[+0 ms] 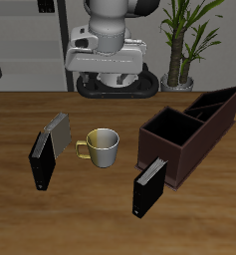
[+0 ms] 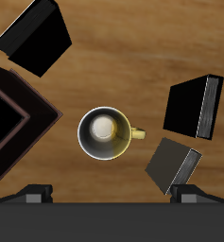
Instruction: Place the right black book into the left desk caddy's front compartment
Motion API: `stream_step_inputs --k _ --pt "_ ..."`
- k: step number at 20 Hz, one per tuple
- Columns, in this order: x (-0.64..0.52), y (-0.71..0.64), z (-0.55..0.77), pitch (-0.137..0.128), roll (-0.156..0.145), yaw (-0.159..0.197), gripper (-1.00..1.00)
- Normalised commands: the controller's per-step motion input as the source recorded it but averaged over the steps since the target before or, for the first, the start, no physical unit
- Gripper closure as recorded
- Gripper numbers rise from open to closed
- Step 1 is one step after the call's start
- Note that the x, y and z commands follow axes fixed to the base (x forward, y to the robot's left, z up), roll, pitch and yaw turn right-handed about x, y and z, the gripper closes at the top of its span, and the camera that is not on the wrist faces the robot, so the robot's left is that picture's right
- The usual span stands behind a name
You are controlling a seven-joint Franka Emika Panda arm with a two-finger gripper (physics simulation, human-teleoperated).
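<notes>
The fingers (image 2: 38, 195) stand wide apart and hold nothing, above the mug (image 1: 103, 146). The right black book (image 1: 42, 159) stands upright on the worktop (image 1: 90, 214), just beside a grey book (image 1: 58, 130) and well apart from the left desk caddy (image 1: 157, 147). I would come down over its top edge, keeping away from the grey one.

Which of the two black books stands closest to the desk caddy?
The black book nearer the table's front edge, standing upright just before the dark desk caddy. The other black book stands beyond the mug.
</notes>
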Motion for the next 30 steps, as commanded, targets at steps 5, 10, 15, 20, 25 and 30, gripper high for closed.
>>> stream_step_inputs --k 5,10,15,20,25,30 --pt "0.12 -0.35 0.1 -0.067 0.019 0.092 -1.0" --pt "0.04 -0.3 0.04 -0.02 0.01 -0.021 -1.0" --pt "0.1 -0.45 -0.01 -0.007 0.035 0.017 -1.0" --pt "0.05 -0.28 -0.03 0.0 0.008 0.01 -1.0" --pt "0.05 -0.27 -0.03 -0.031 -0.017 0.011 -1.0" --pt "0.06 -0.21 -0.03 -0.018 -0.023 -0.007 -1.0"
